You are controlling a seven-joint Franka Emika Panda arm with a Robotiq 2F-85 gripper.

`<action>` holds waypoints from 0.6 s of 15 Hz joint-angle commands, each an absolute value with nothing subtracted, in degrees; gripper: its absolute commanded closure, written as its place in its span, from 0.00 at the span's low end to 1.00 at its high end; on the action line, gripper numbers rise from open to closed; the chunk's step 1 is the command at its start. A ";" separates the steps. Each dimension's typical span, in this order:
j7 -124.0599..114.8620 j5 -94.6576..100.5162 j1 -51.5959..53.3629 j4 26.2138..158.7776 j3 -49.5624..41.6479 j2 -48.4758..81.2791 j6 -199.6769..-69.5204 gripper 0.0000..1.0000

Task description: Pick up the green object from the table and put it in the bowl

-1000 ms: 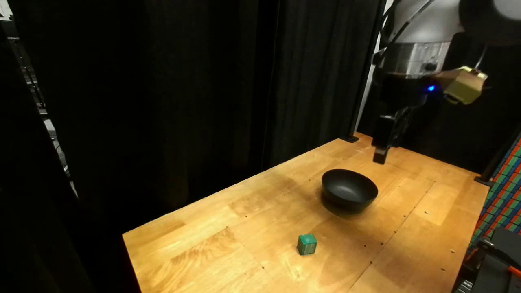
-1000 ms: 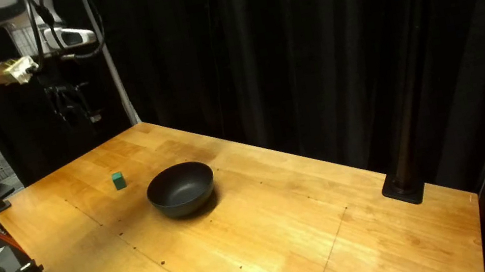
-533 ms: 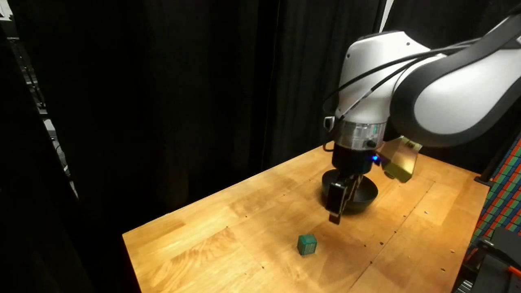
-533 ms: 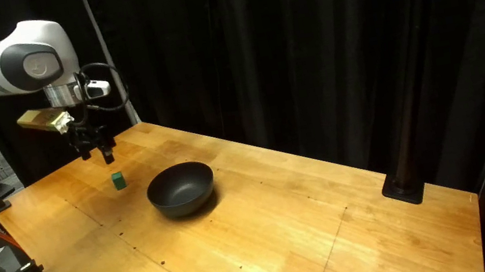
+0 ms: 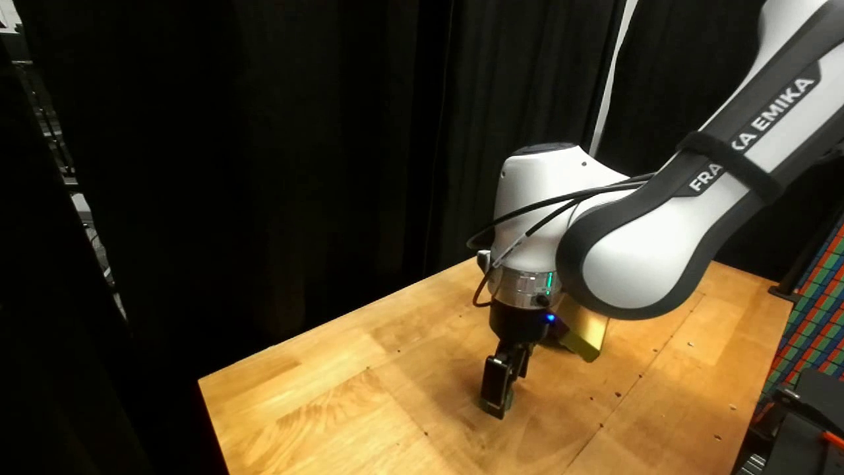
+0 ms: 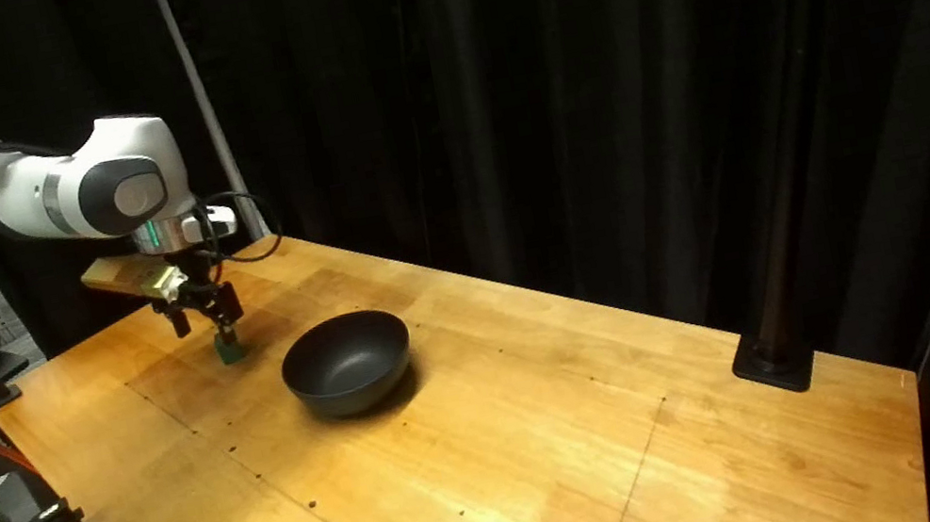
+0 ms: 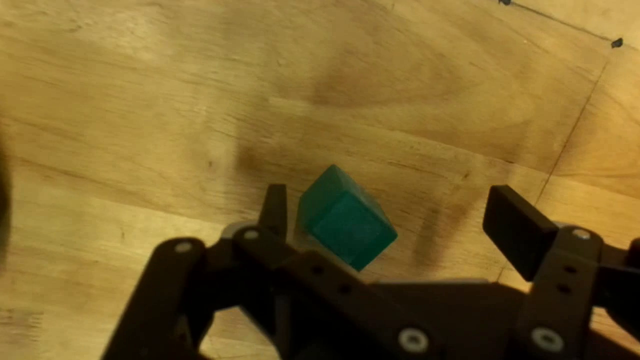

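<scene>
Spread wide and holding nothing, the fingers (image 7: 520,230) straddle a green block (image 7: 347,225) that sits on the worktop (image 6: 498,446), nearer one of them. The grasp appears the step in hand; next calls for centring and closing before any lift to the bowl (image 6: 348,366) near them.

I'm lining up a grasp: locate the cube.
In the wrist view, the cube shows between the fingers, nearer the image-left one; in an exterior view it's on the table, left of the bowl.
</scene>
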State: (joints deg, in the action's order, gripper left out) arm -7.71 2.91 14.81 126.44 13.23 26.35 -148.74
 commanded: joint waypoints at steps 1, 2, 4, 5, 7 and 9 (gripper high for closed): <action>-7.25 3.69 16.89 122.35 11.63 30.97 -150.98 0.00; -7.02 3.64 16.98 121.81 11.50 31.56 -151.14 0.25; -7.40 4.63 17.82 121.04 10.27 31.97 -151.02 0.32; -7.59 4.93 18.02 120.87 9.72 31.86 -150.94 0.42; -7.88 5.43 18.10 121.03 8.65 31.11 -150.58 0.58; -8.44 6.02 18.27 121.48 7.46 30.02 -150.08 0.73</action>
